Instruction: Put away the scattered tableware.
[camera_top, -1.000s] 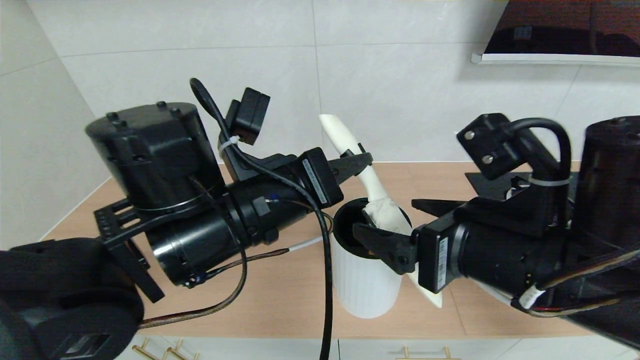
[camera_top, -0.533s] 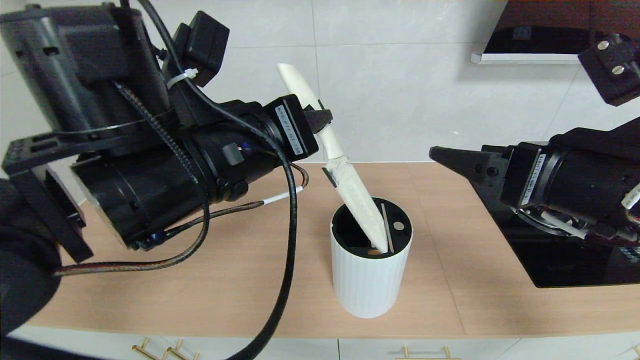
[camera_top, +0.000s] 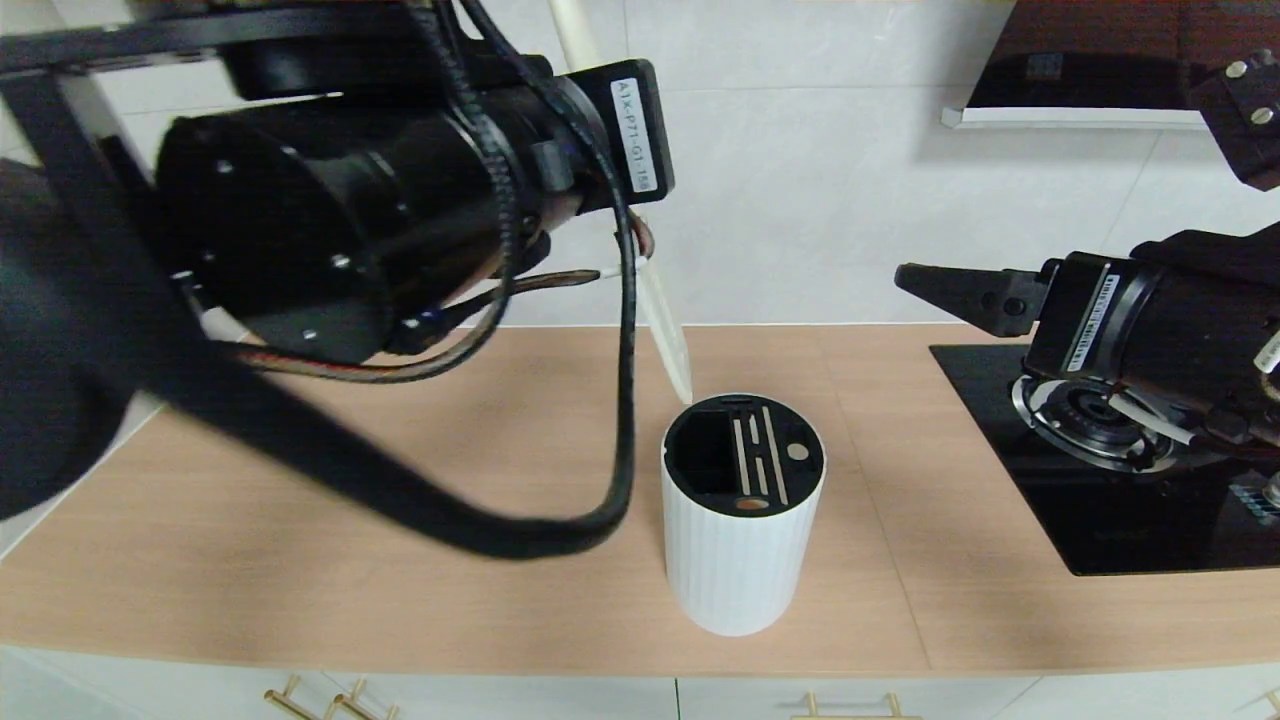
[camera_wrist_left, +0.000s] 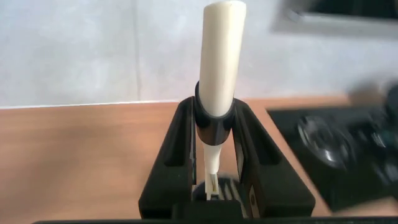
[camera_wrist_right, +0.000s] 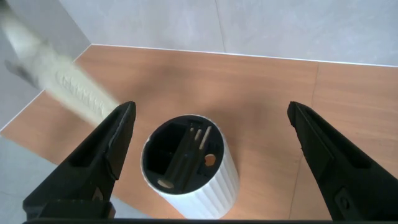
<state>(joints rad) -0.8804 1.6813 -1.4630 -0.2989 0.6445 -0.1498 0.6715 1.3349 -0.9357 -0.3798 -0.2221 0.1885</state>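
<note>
Nearest, by the front of the wooden countertop (camera_top: 450, 480): white ribbed holder (camera_top: 742, 540), upright, black insert facing up with one wide compartment and several narrow slots. Placed free of other items, presumably so a blade can enter from above.

Just over the holder's far rim: knife (camera_top: 668, 340), tip down, blade steep, cream handle uppermost. Not yet in any slot. In the left wrist view, tip pointing toward the slots.

Above that: left gripper (camera_wrist_left: 214, 115), clamped on the knife handle below its butt. Gripping at the handle leaves the whole blade free for insertion; the near-vertical pose likely serves to match the slot direction.

To the right, well apart from the holder: right gripper (camera_wrist_right: 210, 109), fingers spread wide, carrying nothing, seemingly parked out of the insertion path.

Watch the black cable (camera_top: 625, 400) hanging from the left arm beside the holder; possible snag during descent.

Farther right: black cooktop (camera_top: 1100, 540). Behind: tiled wall (camera_top: 800, 200) and dark hood (camera_top: 1100, 60).
</note>
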